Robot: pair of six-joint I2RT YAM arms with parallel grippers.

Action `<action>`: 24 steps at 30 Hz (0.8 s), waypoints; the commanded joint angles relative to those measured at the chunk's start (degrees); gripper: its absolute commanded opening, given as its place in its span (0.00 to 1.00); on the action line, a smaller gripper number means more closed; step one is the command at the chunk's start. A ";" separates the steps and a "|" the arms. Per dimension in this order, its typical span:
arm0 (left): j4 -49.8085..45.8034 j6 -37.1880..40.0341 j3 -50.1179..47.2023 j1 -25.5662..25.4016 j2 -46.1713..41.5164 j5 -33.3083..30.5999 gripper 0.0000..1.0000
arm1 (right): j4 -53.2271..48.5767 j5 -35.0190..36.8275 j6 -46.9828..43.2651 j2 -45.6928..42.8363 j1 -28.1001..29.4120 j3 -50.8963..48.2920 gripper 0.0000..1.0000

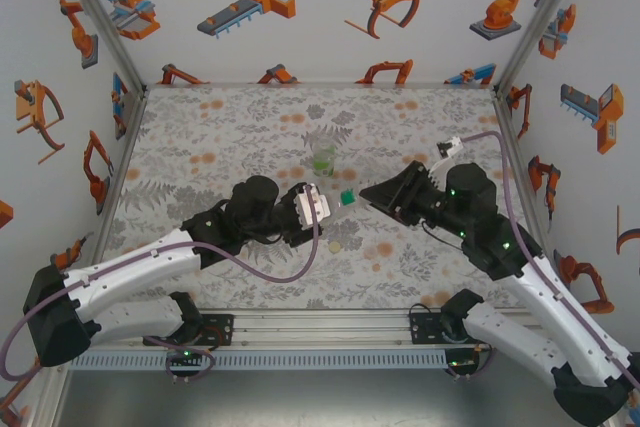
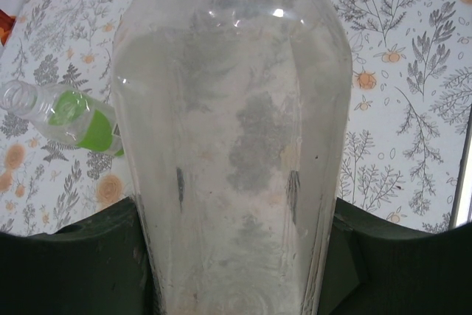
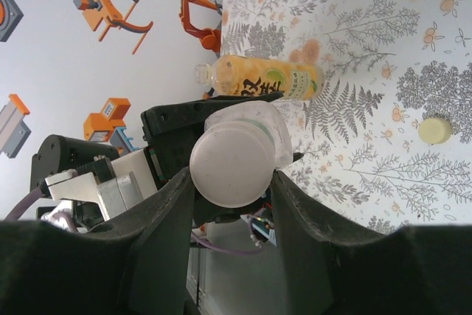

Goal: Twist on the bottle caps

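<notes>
two grippers tip to tip above the middle of the flowered mat [image 1: 200, 147], arm bases at the near edge. left gripper [image 1: 322, 205] clamped on the colourless bottle [image 2: 236, 108], its body lying sideways between the dark fingers [image 2: 74, 263], one finger on each flank, mouth end toward the other arm. from the left wrist, clear wall of that bottle tall between the jaws, leaf print of the mat showing through it.

right gripper [image 3: 233, 175] pinching the white cap [image 3: 232, 165], round flat top facing its own wrist camera, a finger tight against either side of the rim. directly behind the cap, crinkled clear plastic of the held bottle, and behind that the black head of the left gripper. cap sitting at the bottle's mouth; cannot tell how far onto the thread.

beyond the meeting point, toward the back wall, labelled bottle [image 1: 323, 155] on the mat, apart from both grippers, seemingly upright, mouth open. green band low on its label from the left wrist [image 2: 74, 116], yellow-orange print with dark characters from the right wrist [image 3: 258, 79].

yellowish cap [image 1: 336, 245] loose on the mat, on the near side of the grippers, just below the gap between them in the top view, well apart from the labelled bottle; in the right wrist view, a pale disc [image 3: 435, 130] on the fern print.
</notes>
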 commanded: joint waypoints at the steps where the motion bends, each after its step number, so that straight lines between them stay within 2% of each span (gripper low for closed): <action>1: 5.53 -0.01 0.68 -0.19 -2.19 1.85 0.00 | -1.00 3.84 -3.74 -2.07 -0.10 -1.09 0.24; 5: 3.82 -0.13 0.45 -0.19 -2.92 4.60 0.00 | 4.27 0.14 -14.52 -4.61 -0.09 -2.39 0.51; 8: 1.92 -0.14 0.32 -0.19 -3.98 7.75 0.00 | 3.07 -2.19 -23.22 -5.35 -0.10 -0.26 0.60; 11: -0.74 0.33 0.58 -0.23 -4.95 11.58 0.00 | 2.32 -6.43 -32.77 -5.97 -0.08 1.27 0.61; 15: -5.65 1.30 1.49 -0.24 -5.27 15.94 0.00 | 3.27 -18.96 -49.38 -8.21 -0.10 1.60 0.57; 17: -8.46 1.62 2.22 -0.22 -5.26 17.45 0.00 | 2.55 -22.88 -54.46 -8.79 -0.10 2.34 0.56; 24: -12.53 1.66 2.79 -0.32 -5.57 22.63 0.00 | -7.46 -35.77 -78.67 -7.59 -0.08 4.80 0.57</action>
